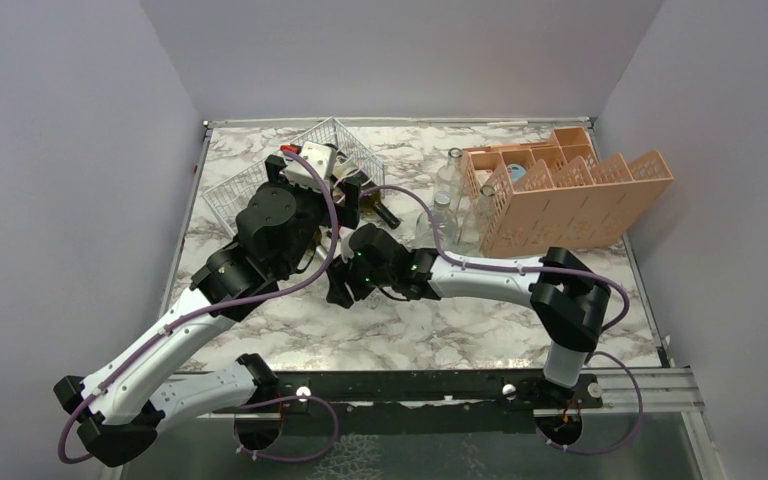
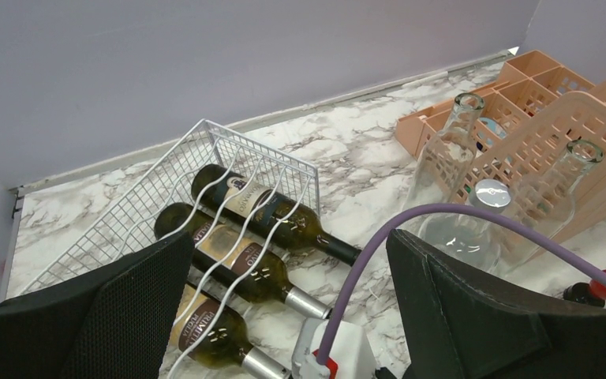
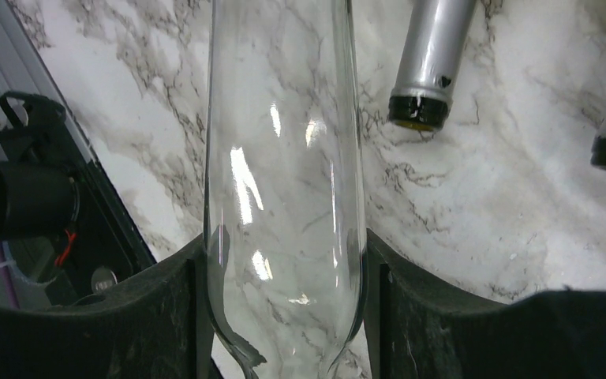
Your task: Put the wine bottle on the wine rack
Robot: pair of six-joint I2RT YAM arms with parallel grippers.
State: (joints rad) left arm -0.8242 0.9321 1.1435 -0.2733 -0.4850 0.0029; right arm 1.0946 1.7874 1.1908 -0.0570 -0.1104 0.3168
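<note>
On your far left, the white wine rack (image 2: pixel 138 207) cradles three dark labelled bottles (image 2: pixel 233 260) lying side by side, their necks poking out past its open edge. Your left gripper (image 2: pixel 288 260) hangs just in front of the rack, fingers spread wide with nothing between them. Your right gripper (image 3: pixel 284 260) is clamped on a clear glass wine bottle (image 3: pixel 284 142) — off the rack, over the marble table (image 3: pixel 521 205), near two foil-capped necks (image 3: pixel 430 63). Further right, three clear bottles (image 2: pixel 450 158) stand against the orange crate (image 2: pixel 552 118) — one compartment holds a small blue object (image 1: pixel 516 172).
</note>
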